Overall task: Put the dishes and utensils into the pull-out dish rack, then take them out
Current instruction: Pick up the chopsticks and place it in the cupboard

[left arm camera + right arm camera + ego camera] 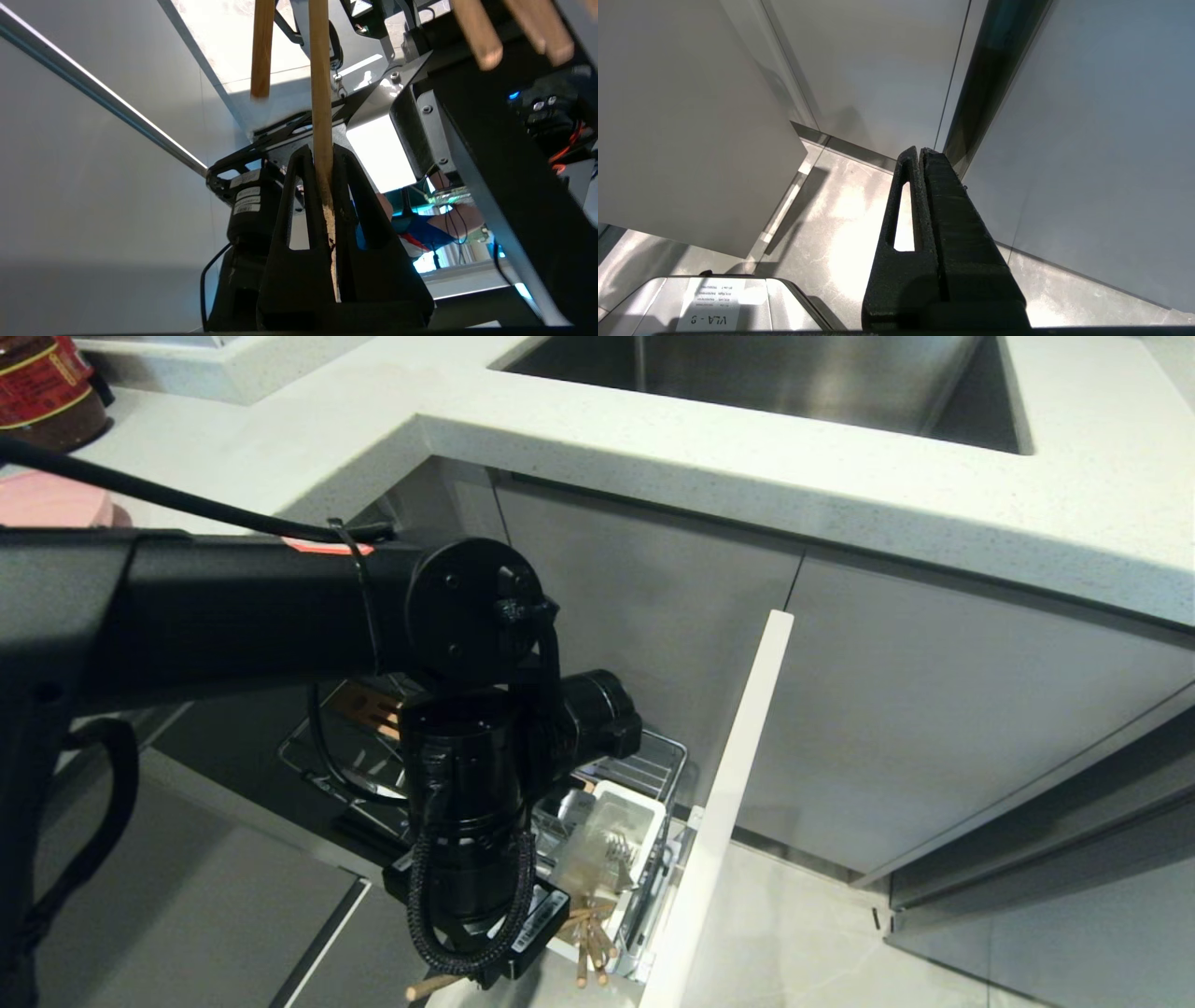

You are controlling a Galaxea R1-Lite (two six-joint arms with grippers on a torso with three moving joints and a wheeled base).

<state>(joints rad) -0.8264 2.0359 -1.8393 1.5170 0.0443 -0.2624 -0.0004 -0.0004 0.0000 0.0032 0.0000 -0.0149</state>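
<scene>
- The left pincer (327, 154) is clamped on one chopstick (321, 93); a second chopstick (261, 46) hangs just beside it and does not look to be in the grip.
- Seen from the head, the left arm hangs over the near end of the rack (653, 756), wrist turned so the sticks' ends poke out below it, beside the cup (621, 821).
- Which way the step runs, into the cup or out of it, cannot be told from here. Either way, the grip should stay firm and the stick in line with the cup's mouth.
- Move straight along the stick's length. A sideways drag would likely lever it against the cup's wall or the wires.
- Watch the loose stick: it may slip or catch on the cup's rim.
- The white front panel (738, 775) stands just beyond the cup; keep the wrist clear of it.
- Beyond the rack, something pink (47, 499) lies on the surface (747, 457), likely the plate; bowl and spoon are not in view.
- The right pincer (920, 151), pressed together on nothing, hangs parked by the cabinet fronts, well apart from the rack.
</scene>
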